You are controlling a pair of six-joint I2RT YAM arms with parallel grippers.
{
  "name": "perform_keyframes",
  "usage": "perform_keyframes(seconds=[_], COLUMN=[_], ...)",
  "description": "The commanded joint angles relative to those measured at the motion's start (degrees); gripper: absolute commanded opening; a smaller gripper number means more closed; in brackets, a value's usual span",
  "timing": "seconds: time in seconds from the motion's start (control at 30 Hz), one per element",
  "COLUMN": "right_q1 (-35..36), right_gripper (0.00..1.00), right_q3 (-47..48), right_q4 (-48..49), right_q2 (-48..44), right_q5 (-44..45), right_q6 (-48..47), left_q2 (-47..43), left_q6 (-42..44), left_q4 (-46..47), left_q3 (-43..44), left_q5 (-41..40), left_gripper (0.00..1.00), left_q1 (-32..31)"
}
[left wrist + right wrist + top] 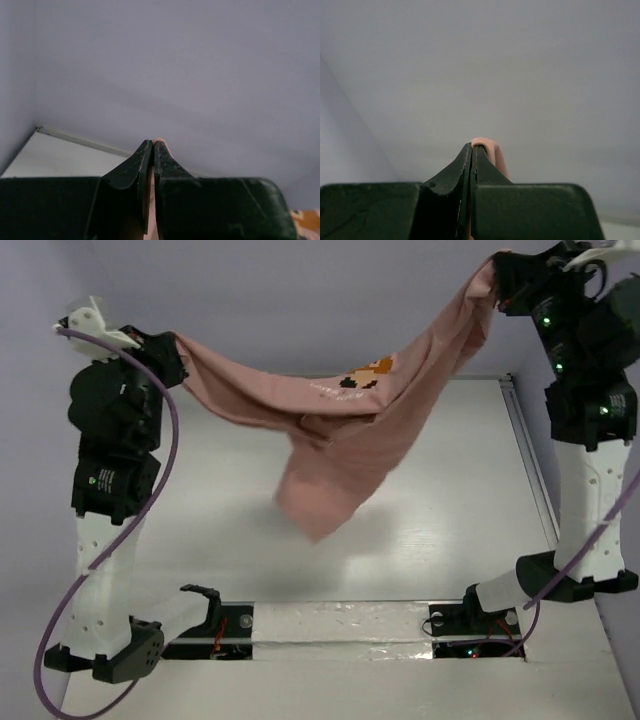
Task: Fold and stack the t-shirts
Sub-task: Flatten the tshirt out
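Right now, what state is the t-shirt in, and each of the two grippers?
t-shirt: unfolded, lifted above the table, strung between both grippers, sagging and bunched in the middle.
left gripper: shut, pinching pink cloth at one end of the t-shirt.
right gripper: shut, pinching a fold of cloth at the other end.

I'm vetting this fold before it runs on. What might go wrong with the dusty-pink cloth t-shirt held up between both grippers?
Slipping: the left gripper and right gripper each pinch only a sliver of the dusty-pink cloth t-shirt at their fingertips; a tug may free it.
Creasing: it hangs bunched and twisted, so it may land crumpled on the white table.
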Motion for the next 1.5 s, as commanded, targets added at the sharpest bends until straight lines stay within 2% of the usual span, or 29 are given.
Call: perform_keyframes(seconds=[0.0,0.03,0.17,0.33,0.37,0.4,0.5,0.63,0.7,0.83,0.87,0.97,1.0,1.07,1.1,1.2,1.3,1.33,1.37,1.4,1.43,1.47], right_q1=[-0.3,-0.3,-0.3,-0.9,-1.4,-1.4,-2.5,-2.5,-2.5,-2.5,-2.5,-2.5,-2.5,-2.5,-2.5,-1.4,-0.9,-0.9,-0.9,-0.9,-0.9,-0.9], right_gripper=[0.0,0.0,0.0,0.0,0.0,0.0,0.0,0.0,0.0,0.0,0.0,0.0,0.0,0.0,0.0,0.0,0.0,0.0,0.01,0.08,0.18,0.37], right_q3=[4.7,5.5,6.2,5.8,6.8,11.6,19.8,20.1,18.8,5.9,-4.1,-22.6,-34.8,-46.6,-55.7,-69.6,-77.9,-82.6,-84.3,-85.8,-86.6,-86.5], right_q4=[1.4,1.6,2.0,4.1,4.3,2.8,2.3,3.9,4.3,5.2,5.8,8.4,8.7,8.1,6.5,-5.5,-12.2,-15.0,-16.4,-17.2,-19.4,-20.4], right_q2=[-2.6,-2.3,2.4,8.3,9.6,13.0,17.5,15.1,12.8,2.8,-2.8,-12.1,-17.6,-22.6,-26.5,-31.5,-34.8,-35.3,-35.8,-35.5,-34.8,-33.4], right_q5=[4.0,4.4,8.5,7.5,7.4,6.4,5.1,1.7,0.0,-5.4,-6.6,-9.7,-10.6,-12.5,-12.3,-10.9,-11.0,-10.9,-10.7,-10.8,-11.4,-11.1], right_q6=[-4.7,-5.7,-8.5,-7.0,-6.4,-5.8,-3.5,-1.5,-1.3,2.2,3.1,7.2,7.9,9.6,9.4,10.0,12.5,13.7,14.4,14.6,14.7,14.8], left_q2=[4.0,4.3,8.3,15.4,16.5,17.6,22.1,27.1,27.9,28.6,29.5,34.3,35.3,38.5,39.5,44.5,48.2,48.9,49.2,49.3,48.7,47.4], left_q6=[-1.4,-3.4,-8.2,-12.3,-13.6,-16.1,-20.3,-22.3,-22.6,-25.5,-26.0,-24.6,-23.8,-23.5,-23.4,-20.4,-18.6,-17.9,-14.9,-12.4,-9.7,-4.9], left_q4=[-2.4,-1.8,1.5,5.3,7.0,8.0,9.6,8.9,9.0,14.0,15.0,13.5,13.2,13.6,13.5,10.6,9.9,9.2,6.4,3.7,1.3,-1.8], left_q3=[0.3,0.0,-0.9,-0.9,-0.5,0.3,7.1,19.2,20.4,15.7,14.9,17.0,17.5,17.3,17.7,21.0,20.7,20.1,19.3,19.1,18.6,14.9], left_q5=[9.6,14.1,23.8,28.1,29.1,29.8,32.6,35.2,36.7,41.5,42.1,42.9,43.1,43.4,43.7,41.1,40.7,39.6,39.0,37.5,32.5,29.9], left_gripper=[0.0,0.0,0.0,0.0,0.0,0.0,0.0,0.0,0.0,0.0,0.0,0.0,0.0,0.0,0.0,0.0,0.28,0.49,0.58,0.63,0.67,0.68], left_q1=[7.4,9.4,16.4,17.1,17.1,17.1,17.1,17.7,18.4,20.6,21.3,22.5,22.5,23.9,23.9,23.9,23.9,23.9,23.3,21.6,20.6,19.3])
